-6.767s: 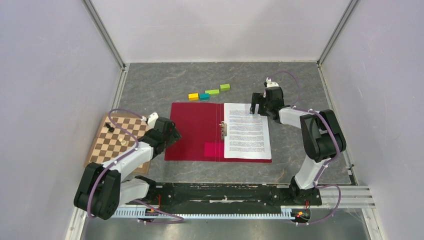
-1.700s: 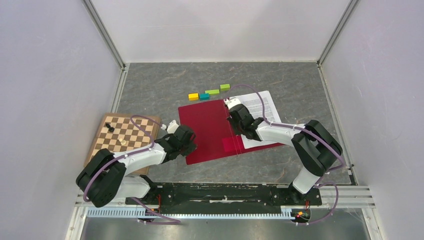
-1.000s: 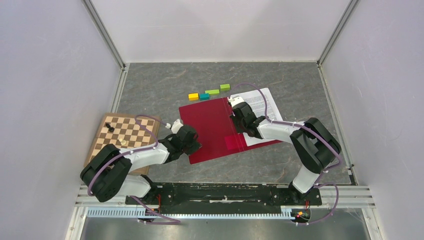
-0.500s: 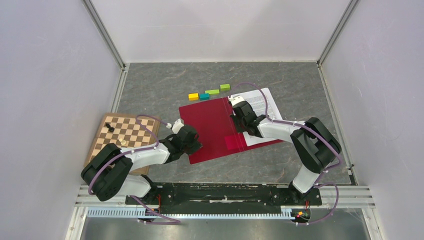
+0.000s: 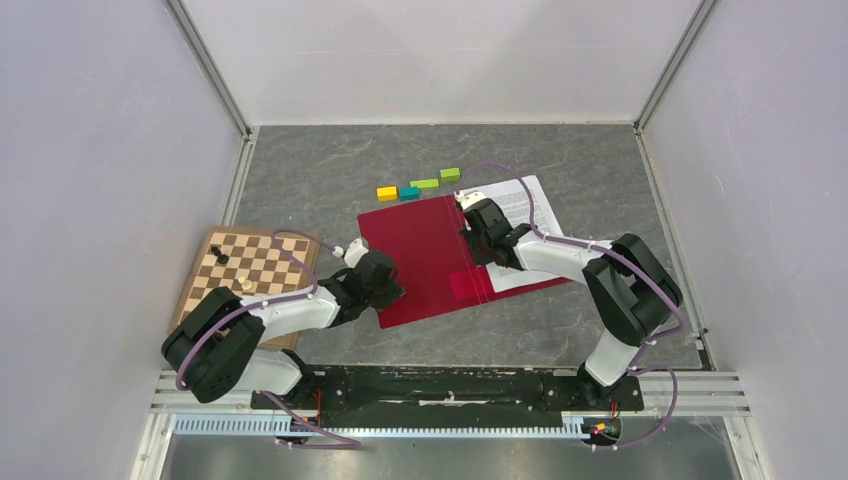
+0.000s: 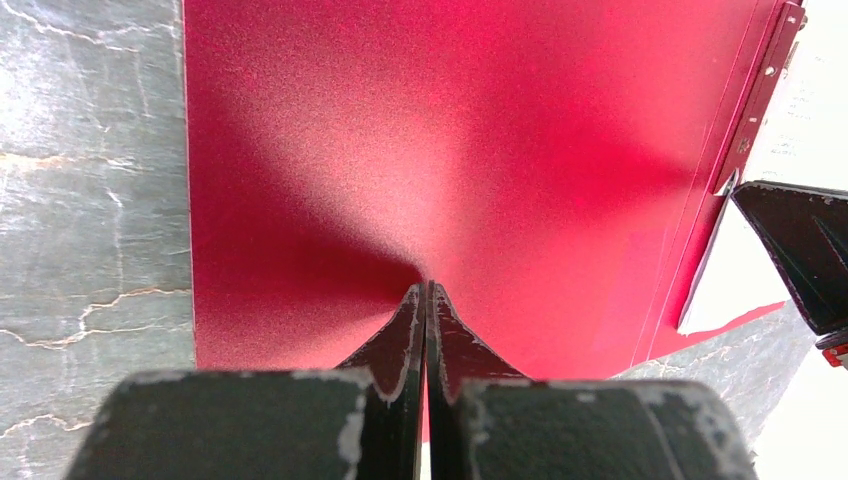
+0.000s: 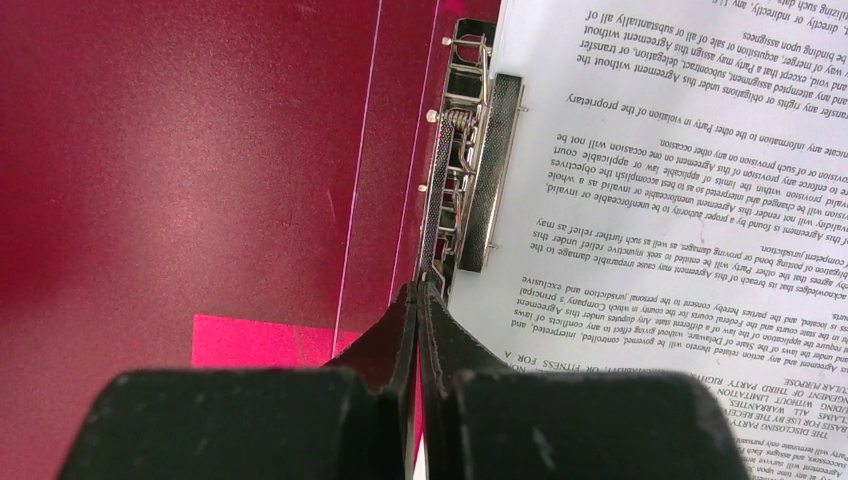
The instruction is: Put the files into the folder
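Note:
The crimson folder (image 5: 420, 250) (image 6: 450, 130) (image 7: 200, 150) lies open and skewed on the grey table. The files (image 5: 520, 215) (image 7: 680, 200), white sheets of printed text, rest on its right half beside the metal clip (image 7: 470, 170). My left gripper (image 5: 392, 295) (image 6: 428, 288) is shut, tips down on the bare left cover near its front edge, nothing between the fingers. My right gripper (image 5: 482, 258) (image 7: 418, 288) is shut too, tips at the spine just below the clip, next to a pink label (image 7: 260, 340). Its dark body shows in the left wrist view at the right edge.
A wooden chessboard (image 5: 250, 270) with a few pieces lies left of the folder, under my left arm. Yellow, teal and green blocks (image 5: 415, 186) sit in a row behind the folder. White walls close in the table on three sides.
Since the earliest frame the folder has been turned askew and both grippers have come onto it. Over the last second nothing visibly moves.

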